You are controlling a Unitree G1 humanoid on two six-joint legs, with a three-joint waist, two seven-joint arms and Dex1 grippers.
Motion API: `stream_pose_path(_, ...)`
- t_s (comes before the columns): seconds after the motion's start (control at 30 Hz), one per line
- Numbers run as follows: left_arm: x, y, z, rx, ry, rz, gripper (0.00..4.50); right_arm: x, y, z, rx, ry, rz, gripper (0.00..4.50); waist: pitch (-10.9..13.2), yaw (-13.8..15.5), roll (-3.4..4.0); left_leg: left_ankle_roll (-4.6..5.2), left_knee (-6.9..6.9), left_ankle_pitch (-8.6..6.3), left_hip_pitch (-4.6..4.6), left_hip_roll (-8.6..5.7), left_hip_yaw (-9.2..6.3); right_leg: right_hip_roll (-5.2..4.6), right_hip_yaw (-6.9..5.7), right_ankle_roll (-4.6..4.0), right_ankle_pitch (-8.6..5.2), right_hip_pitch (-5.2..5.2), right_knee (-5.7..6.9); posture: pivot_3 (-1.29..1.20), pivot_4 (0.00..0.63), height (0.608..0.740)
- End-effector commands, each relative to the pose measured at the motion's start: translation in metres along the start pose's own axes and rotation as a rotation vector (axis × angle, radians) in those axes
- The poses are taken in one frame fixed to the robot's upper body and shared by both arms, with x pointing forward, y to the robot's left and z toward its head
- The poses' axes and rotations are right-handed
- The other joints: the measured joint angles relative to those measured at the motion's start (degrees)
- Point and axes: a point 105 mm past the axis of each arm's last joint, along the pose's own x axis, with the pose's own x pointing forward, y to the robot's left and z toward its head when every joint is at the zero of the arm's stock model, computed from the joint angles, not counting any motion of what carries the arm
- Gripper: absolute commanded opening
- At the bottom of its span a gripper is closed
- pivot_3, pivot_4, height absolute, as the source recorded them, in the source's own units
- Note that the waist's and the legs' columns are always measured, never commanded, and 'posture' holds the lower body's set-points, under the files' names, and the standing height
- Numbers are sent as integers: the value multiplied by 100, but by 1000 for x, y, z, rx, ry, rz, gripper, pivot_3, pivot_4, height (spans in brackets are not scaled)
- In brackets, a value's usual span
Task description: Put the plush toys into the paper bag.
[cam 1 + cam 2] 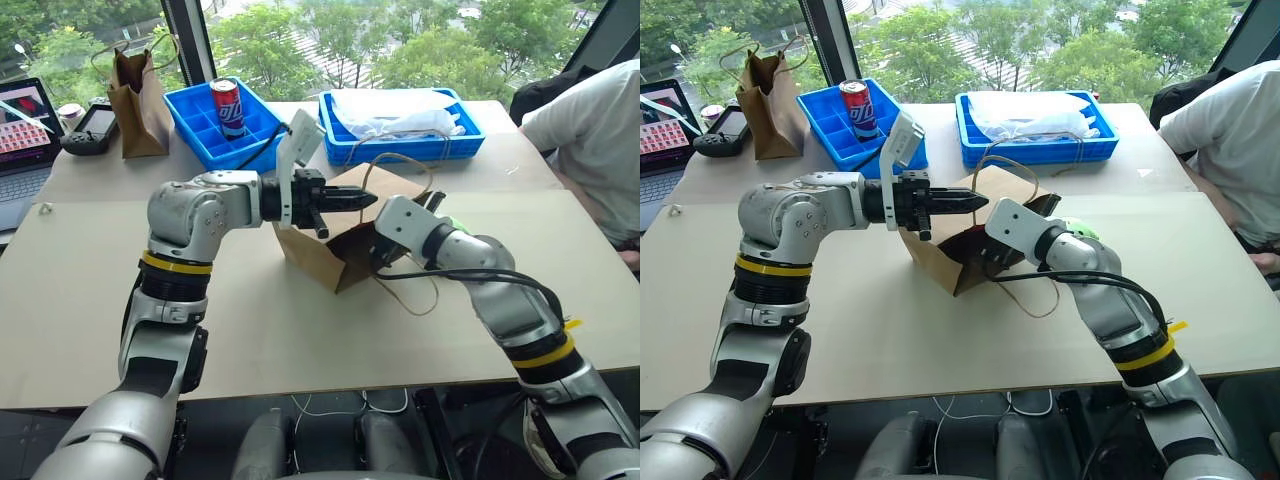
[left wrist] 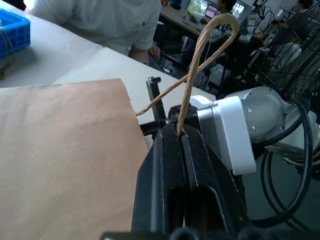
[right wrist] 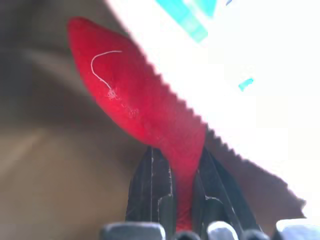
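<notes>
Bag interior, red chili toy (image 3: 145, 110) between fingers (image 3: 150, 192)

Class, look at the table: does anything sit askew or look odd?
Yes. The paper bag is not standing upright; it is tipped over, mouth facing the right gripper, because the left gripper holds it by a cord handle. The red plush toy pokes into its opening.

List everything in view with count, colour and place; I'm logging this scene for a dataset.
paper bag: one, light brown, table centre, tilted
red plush toy: one, at bag mouth
green plush toy: one, behind right arm
darker bag: one, brown, far left
bins: two, blue, far side
can: one, red, left bin
laptop: one, left edge
person: one, white shirt, right
left gripper: shut on bag handle
right gripper: shut on red toy
</notes>
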Motion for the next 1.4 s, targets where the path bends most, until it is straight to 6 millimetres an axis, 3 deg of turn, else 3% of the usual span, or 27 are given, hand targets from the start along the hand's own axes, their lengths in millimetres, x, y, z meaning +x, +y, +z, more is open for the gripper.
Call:
stream_pose_path(0.03,5,-14,13,39,-27,-69,0,17,12,2,-42,-61,-31,28,0,-30,1,-2,-3,1,0,0,0,0,1,-1,0,-1,1,0,150,740)
stream_pose_path(0.1,5,-13,13,40,-27,-68,0,20,23,2,28,-89,-14,987,0,-23,1,-3,-3,2,0,-1,-4,0,0,-1,0,1,2,0,150,740)
stream_pose_path(0.17,4,-13,12,41,-25,-65,0,17,26,2,79,-113,-6,1372,1,-32,1,-3,-3,2,-2,-1,-3,-2,0,-1,1,2,0,0,150,740)
stream_pose_path(0.27,1,-10,10,48,-16,-50,0,2,25,-1,137,-124,6,2470,1,-30,1,-2,-4,1,-6,-2,-4,-5,0,0,1,2,9,0,150,740)
stream_pose_path(0.37,-5,1,5,64,-3,-1,0,-34,10,-7,205,-116,12,3604,3,-1,5,0,-4,0,-7,-2,-6,-7,-1,0,1,3,7,0,150,740)
stream_pose_path(0.47,-7,8,2,67,-6,20,0,-66,-8,-6,297,-109,26,4369,4,8,6,3,-3,-2,-7,-1,-7,-8,-1,0,1,5,0,0,150,740)
stream_pose_path(0.53,-6,11,1,67,-10,26,0,-85,-20,-4,365,-106,31,4369,4,14,6,3,-1,-2,-3,0,-8,-7,0,0,1,6,-4,0,150,740)
stream_pose_path(0.67,-7,14,-1,71,-13,34,0,-116,-37,-22,446,7,44,4369,5,27,6,3,-1,-2,6,6,-10,0,-1,-3,-1,13,-1,0,150,740)
stream_pose_path(0.77,-11,20,-1,68,-22,57,0,-127,-61,-72,405,214,-84,4369,5,26,6,3,0,-2,8,5,-6,-1,2,-5,-1,14,-2,0,150,740)
stream_pose_path(0.87,-11,21,-2,69,-24,61,0,-108,-61,-93,524,230,-117,4369,5,4,5,3,0,-2,9,3,-1,-2,4,-5,-2,13,-3,0,150,740)
stream_pose_path(1.07,-11,21,0,82,-31,66,0,-63,-41,-145,742,290,-145,4369,6,-75,6,3,-6,-1,11,4,3,4,10,-8,-1,9,-1,0,150,740)
stream_pose_path(1.17,-12,20,-1,82,-31,69,0,-56,-27,-161,801,322,-133,4369,7,-56,7,3,-8,-1,8,1,3,0,9,-7,0,9,-6,0,150,740)
stream_pose_path(1.23,-12,19,-2,81,-31,71,0,-56,-24,-167,832,327,-147,4134,7,-63,8,4,-8,-2,5,0,2,-6,7,-5,0,10,-5,0,150,740)
stream_pose_path(1.4,-8,15,-2,70,-43,58,0,-64,-23,-165,785,314,-139,2586,7,-62,8,4,-6,-2,7,0,1,-11,8,0,3,19,-5,0,150,740)
